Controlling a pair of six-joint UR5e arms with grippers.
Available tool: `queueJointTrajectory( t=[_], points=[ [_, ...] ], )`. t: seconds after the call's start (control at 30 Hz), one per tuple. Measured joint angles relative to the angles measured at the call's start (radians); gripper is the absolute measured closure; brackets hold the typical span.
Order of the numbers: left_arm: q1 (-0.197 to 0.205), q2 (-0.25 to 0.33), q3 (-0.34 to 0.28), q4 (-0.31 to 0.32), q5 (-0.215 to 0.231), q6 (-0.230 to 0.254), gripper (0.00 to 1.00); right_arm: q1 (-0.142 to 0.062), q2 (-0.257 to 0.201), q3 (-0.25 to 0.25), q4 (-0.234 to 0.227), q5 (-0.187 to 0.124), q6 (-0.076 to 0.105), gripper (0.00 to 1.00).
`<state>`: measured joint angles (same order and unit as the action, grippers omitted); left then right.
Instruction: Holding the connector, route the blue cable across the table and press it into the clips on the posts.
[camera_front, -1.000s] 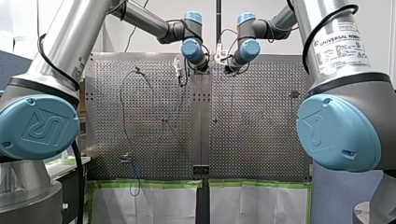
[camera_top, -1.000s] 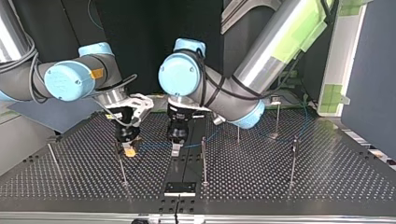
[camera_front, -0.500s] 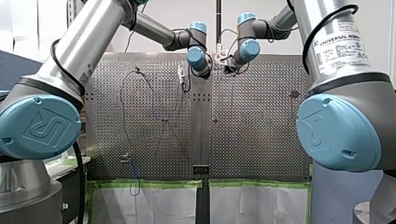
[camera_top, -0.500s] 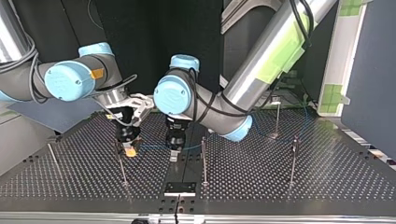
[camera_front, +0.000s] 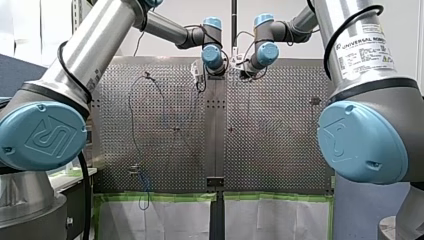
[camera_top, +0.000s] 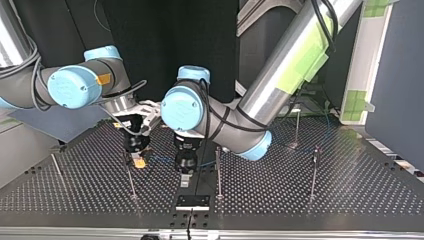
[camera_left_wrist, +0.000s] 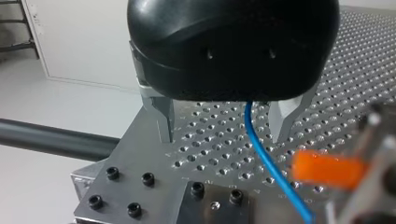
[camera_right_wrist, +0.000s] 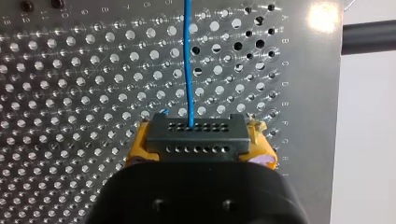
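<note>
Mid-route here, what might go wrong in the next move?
My left gripper stands open around the blue cable, not clamping it, so the cable may slip out. My right gripper, shut on the connector, sits close beside it; the two may collide. A post stands near my left gripper and could be knocked.

L gripper (camera_top: 184, 181) nr centre post (camera_top: 218, 172)

Blurred orange pad (camera_left_wrist: 327, 169) beside blue cable (camera_left_wrist: 268, 163), cable's far end cut off, clips on posts (camera_top: 218, 172) too small
</note>
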<state>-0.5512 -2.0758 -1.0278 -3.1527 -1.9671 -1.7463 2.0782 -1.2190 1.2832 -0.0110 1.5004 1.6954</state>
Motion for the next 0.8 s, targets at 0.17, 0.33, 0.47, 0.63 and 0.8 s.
queueJointTrajectory(
  t=[0.17, 0.33, 0.47, 0.63, 0.8],
  points=[
    [0.000, 0.000, 0.002, -0.001, -0.008, 0.007, 0.86, -0.001, 0.000, 0.000, 0.000, 0.000, 0.000, 1.00],
    [-0.004, 0.000, -0.004, -0.008, -0.018, 0.011, 1.00, -0.001, 0.000, 0.000, 0.001, 0.000, 0.000, 1.00],
    [-0.009, 0.000, -0.024, -0.012, -0.026, 0.013, 1.00, 0.000, 0.000, 0.000, 0.001, 0.000, 0.000, 1.00],
    [-0.020, 0.003, -0.067, -0.015, -0.061, 0.018, 1.00, 0.004, 0.000, 0.006, 0.002, 0.000, 0.000, 1.00],
    [-0.040, 0.018, -0.117, 0.005, -0.110, 0.019, 1.00, 0.007, 0.000, 0.036, 0.001, 0.002, -0.001, 1.00]
  ],
)
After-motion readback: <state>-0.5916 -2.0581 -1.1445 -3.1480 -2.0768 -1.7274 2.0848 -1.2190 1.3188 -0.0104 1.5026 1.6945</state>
